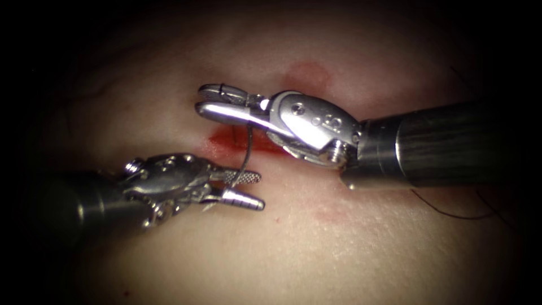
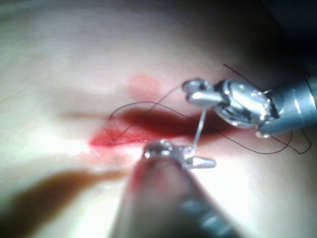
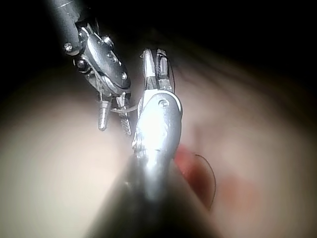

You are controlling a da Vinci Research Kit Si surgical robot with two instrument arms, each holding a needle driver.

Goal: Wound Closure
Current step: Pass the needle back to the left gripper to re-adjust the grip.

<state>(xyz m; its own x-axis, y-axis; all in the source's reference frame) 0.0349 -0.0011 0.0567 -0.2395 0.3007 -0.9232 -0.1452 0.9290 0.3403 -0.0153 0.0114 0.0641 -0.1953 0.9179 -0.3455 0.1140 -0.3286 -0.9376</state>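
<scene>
- While its serrated jaws gape empty, the left tool [image 1: 248, 189] sits at seven o'clock of the cut [image 1: 226, 144].
- Right tool [image 1: 217, 101] grips the thin curved needle [image 1: 247, 152] near one end, clear of the pale, glistening tissue [image 1: 350, 248]; dark thread [image 2: 148, 105] trails over red fluid [image 2: 119, 136].

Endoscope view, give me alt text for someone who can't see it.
A curved needle spans between two needle drivers above the red cut in the tissue: the right tool holds one end, and the left tool, its jaws open, sits at the other end. Dark thread lies right of the cut.
</scene>
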